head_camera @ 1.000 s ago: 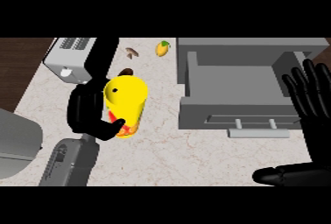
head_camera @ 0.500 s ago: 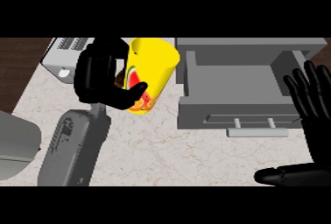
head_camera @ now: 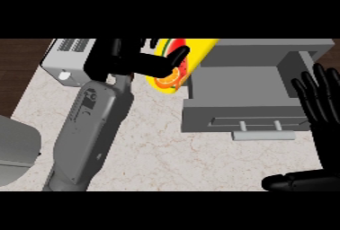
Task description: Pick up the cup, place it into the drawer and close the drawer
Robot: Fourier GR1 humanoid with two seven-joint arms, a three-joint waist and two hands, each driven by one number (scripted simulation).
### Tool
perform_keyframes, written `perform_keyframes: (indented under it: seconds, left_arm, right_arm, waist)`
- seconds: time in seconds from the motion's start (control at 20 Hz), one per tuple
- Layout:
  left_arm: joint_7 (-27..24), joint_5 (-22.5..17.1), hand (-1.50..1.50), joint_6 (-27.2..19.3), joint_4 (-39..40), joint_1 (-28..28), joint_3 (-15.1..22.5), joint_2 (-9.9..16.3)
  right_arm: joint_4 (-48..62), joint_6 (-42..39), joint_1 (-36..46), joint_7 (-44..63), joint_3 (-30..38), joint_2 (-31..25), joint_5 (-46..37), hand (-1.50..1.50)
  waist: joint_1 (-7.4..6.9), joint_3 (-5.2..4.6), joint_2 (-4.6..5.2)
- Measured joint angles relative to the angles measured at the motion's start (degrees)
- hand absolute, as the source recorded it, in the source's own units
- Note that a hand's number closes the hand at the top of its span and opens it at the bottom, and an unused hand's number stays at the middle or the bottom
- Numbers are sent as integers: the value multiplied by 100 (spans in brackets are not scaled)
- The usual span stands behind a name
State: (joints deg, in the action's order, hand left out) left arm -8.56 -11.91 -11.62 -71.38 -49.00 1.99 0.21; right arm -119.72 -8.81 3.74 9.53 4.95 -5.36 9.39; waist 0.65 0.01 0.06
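Observation:
A yellow cup (head_camera: 189, 58) with a red and orange fruit picture is lifted off the counter and tilted, at the top middle of the head view. My left hand (head_camera: 126, 60) is shut on it, thumb across its front, and hides much of its left side. The cup hangs just left of the open grey drawer (head_camera: 246, 119), close to its left wall. The drawer is pulled out with its handle (head_camera: 262, 134) toward me. My right hand (head_camera: 322, 112) stays open at the right edge, fingers up, beside the drawer's right side.
A grey toaster (head_camera: 66, 63) stands at the back left, partly behind my left hand. A grey rounded object (head_camera: 13, 148) sits at the left edge. The marbled counter (head_camera: 166, 152) spreads in front of the drawer. Dark wood floor (head_camera: 16, 76) shows far left.
My left hand has lifted the cup off the counter and carried it up and to the right, toward the drawer's left wall. The forearm has stretched forward. The right hand has stayed still.

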Motion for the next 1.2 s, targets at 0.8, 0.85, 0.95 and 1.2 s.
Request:
perform_keyframes:
  seconds: [0.8, 0.85, 0.95, 1.2]
  left_arm:
    - [-565, -710, 150, -847, 2580, -1641, 710, -19]
    - [-646, -766, 150, -869, 2746, -1715, 756, -20]
    - [-752, -908, 150, -903, 3111, -1919, 820, -20]
    - [-1036, -1405, 150, -1016, 3827, -2143, 1230, -21]
  right_arm:
    - [192, -98, 123, -108, 87, -71, 47, -150]
    - [251, -134, 143, -116, 147, -114, 95, -150]
    - [279, -54, 246, -94, 67, -61, -4, -150]
    - [220, -83, 188, -124, -31, -10, -6, -150]
  waist:
    - [99, 1, 25]
    - [105, 1, 27]
    - [128, 2, 35]
    - [240, 3, 57]
